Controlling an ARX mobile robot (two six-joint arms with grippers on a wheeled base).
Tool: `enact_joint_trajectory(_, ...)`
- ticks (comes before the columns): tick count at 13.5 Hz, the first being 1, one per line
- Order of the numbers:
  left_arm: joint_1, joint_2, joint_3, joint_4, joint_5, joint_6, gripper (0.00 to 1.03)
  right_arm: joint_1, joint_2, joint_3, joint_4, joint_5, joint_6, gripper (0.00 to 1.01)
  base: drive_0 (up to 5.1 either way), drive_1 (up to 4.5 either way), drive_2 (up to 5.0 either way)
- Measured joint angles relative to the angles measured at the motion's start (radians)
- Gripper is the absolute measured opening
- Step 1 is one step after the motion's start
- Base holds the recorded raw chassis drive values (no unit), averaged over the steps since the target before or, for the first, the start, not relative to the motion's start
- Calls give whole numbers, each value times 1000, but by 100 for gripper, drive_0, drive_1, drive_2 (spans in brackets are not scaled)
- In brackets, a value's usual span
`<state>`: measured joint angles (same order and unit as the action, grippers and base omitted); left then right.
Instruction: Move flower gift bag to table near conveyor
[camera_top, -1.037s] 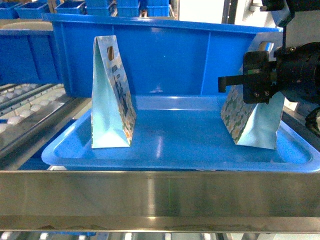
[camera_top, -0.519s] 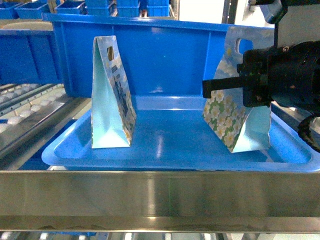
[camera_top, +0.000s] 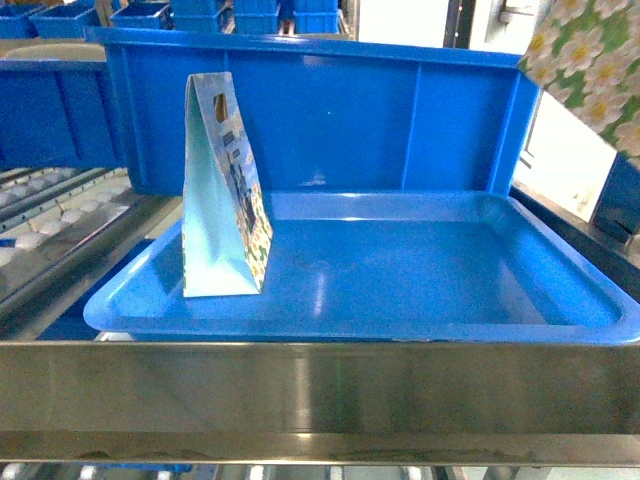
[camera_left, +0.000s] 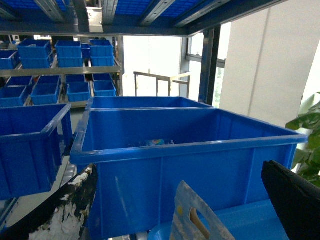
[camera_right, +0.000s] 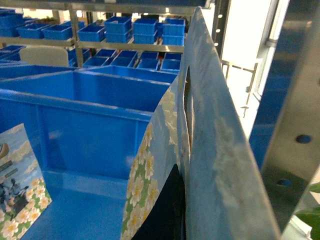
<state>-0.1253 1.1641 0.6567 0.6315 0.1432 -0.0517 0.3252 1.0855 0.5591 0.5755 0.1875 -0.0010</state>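
The flower gift bag (camera_top: 590, 58), printed with white blossoms on green, hangs at the top right corner of the head view, well above the blue tray (camera_top: 400, 300). In the right wrist view my right gripper (camera_right: 185, 202) is shut on the flower gift bag (camera_right: 205, 150); one black finger (camera_right: 167, 212) presses its flowered side and the other is hidden behind the paper. My left gripper (camera_left: 180, 200) is open, its fingers wide apart, with the top of a second gift bag (camera_left: 192, 222) low between them. The conveyor (camera_top: 45, 225) shows at the left edge. The table is out of view.
The second gift bag (camera_top: 222, 190) stands upright at the tray's left end. A large blue bin (camera_top: 330, 110) rises right behind the tray. A shiny steel rail (camera_top: 320, 390) crosses the front. A steel upright (camera_right: 295, 125) stands close on the right. More blue bins (camera_left: 45, 55) fill the shelves behind.
The right gripper has lifted the flower gift bag out of the tray, up and to the right. The arm has left the head view. The second bag has not moved.
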Motion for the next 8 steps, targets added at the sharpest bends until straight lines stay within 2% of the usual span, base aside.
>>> enact_joint_trajectory(2,0,0,0,0,0,0,98,-73,-112,-58,-16,-18,0,2,0,0,0)
enact_joint_trajectory(4,0,0,0,0,0,0,98,-140,-208,-137,-31,-42,-17,2,0,0,0)
enact_joint_trajectory(5,0,0,0,0,0,0,98,-155,-246,-178,-28,-51,-27,2,0,0,0)
enact_joint_trajectory(8,1,0,0,0,0,0,98,-163,-249,-213,-23,-31,-51,2,0,0,0)
